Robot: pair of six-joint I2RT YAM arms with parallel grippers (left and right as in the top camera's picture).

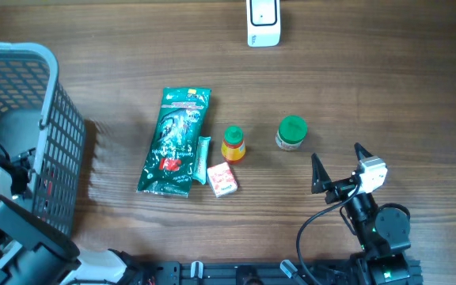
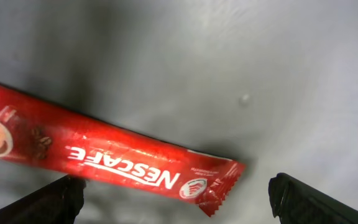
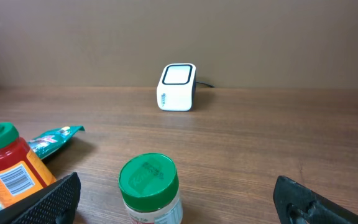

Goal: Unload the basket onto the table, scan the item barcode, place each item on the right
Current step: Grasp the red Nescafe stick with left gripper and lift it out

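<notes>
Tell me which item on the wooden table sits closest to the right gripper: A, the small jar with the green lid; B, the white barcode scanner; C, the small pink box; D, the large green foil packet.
A: the small jar with the green lid stands just ahead of the open right gripper, nearer than any other item.

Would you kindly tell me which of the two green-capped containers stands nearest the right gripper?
The squat jar with the wide green lid; the orange bottle stands farther left of the right gripper.
</notes>
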